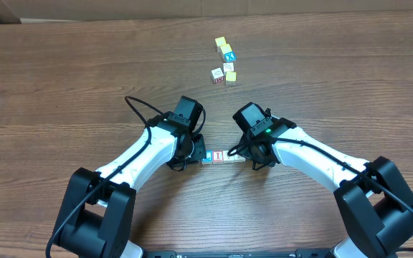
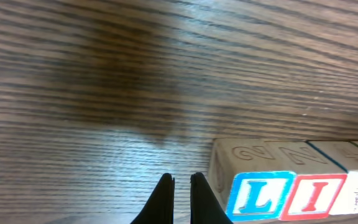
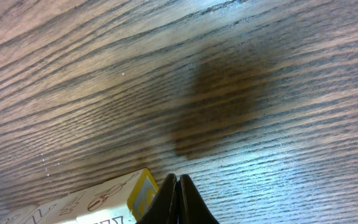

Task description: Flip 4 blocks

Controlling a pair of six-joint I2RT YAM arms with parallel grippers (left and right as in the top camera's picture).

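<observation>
Left jaws are sitting shut and empty just beside the blue-faced end of the row of blocks [image 1: 219, 156], and the right jaws, pressed shut and empty too, are sitting just beside its opposite end. No flip is under way yet, judging by this; the next move is calling for 1 pair opening around an end block. Both wrist views are cutting the row off, so only the overhead is suggesting 4, and their small marks are blurring.

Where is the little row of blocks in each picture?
Overhead: row of blocks low in the middle.
Left wrist: bottom right, right of the left gripper.
Right wrist: bottom left, left of the right gripper.
Shared landmark: the wooden table.
</observation>
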